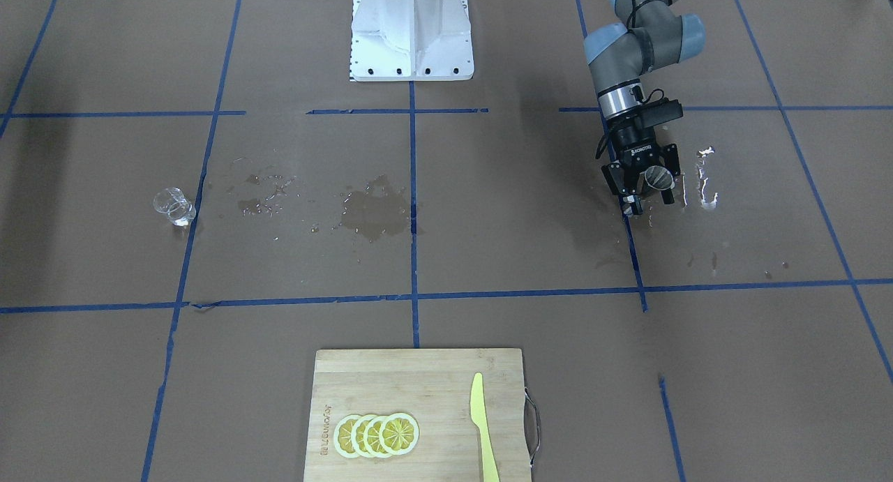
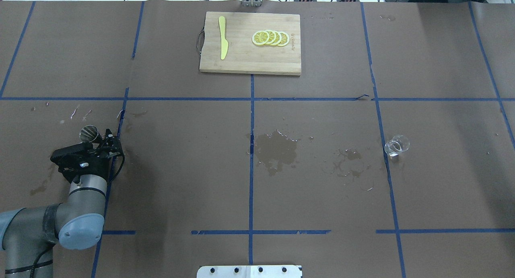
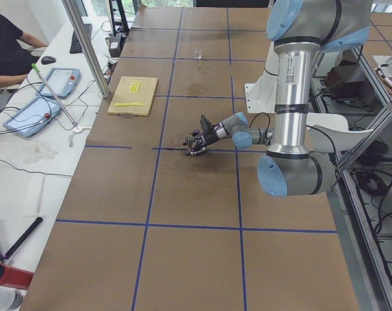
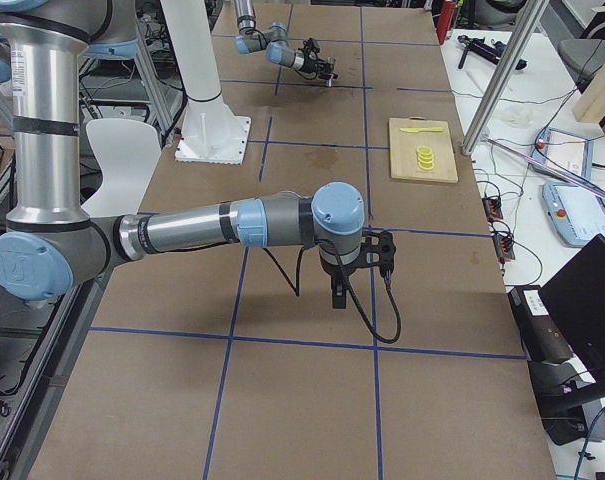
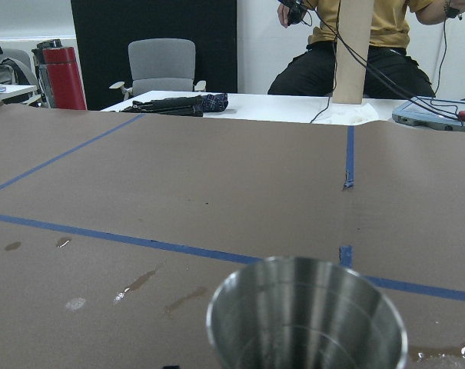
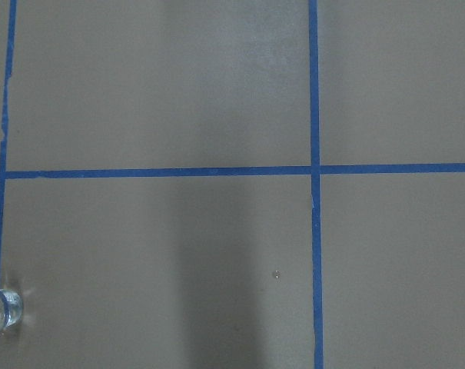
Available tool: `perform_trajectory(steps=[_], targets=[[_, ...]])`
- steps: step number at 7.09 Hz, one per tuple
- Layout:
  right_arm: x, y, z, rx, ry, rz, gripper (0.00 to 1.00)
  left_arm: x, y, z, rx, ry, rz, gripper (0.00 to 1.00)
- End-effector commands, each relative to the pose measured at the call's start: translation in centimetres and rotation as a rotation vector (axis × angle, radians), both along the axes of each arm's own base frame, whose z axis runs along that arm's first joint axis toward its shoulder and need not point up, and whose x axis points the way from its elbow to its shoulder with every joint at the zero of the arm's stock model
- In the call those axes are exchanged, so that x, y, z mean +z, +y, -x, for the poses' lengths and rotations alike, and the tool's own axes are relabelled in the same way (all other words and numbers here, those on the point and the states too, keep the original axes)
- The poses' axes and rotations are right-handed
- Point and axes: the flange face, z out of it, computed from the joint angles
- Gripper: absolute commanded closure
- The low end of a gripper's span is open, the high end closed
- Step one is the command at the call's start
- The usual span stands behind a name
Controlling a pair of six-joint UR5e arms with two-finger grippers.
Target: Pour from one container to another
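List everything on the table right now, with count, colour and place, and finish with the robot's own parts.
metal cup: one, silver, between the left hand's open fingers over the table's left side
glass: one, clear, standing by a tape line on the robot's right side
cutting board: one, light wood, middle of the table's far edge
lemon slices: four, yellow, overlapping in a row on the board
knife: one, yellow, flat on the board, apart from the slices
wet patches: several, dark, mid-table
tape lines: many, blue, a grid across the brown table
base plate: one, white, robot's edge, centre
left hand: one, black, closing on the metal cup
right hand: one, black, over bare table; open or shut unclear
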Motion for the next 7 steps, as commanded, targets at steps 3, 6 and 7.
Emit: perform_trajectory(steps=[3,6,7], targets=[[0.24,0.0,0.0,0.0,0.0,0.006,0.0,0.3,0.31,-0.29,0.008,-0.005,0.003,0.51],[0.31,0.06,0.0,0.0,0.0,0.007,0.0,0.3,0.65,-0.54,-0.001,0.024,0.006,1.0],[0.29,0.19,0.02,0.0,-0.002,0.007,0.0,-0.53,0.66,-0.16,-0.011,0.055,0.004,1.0]])
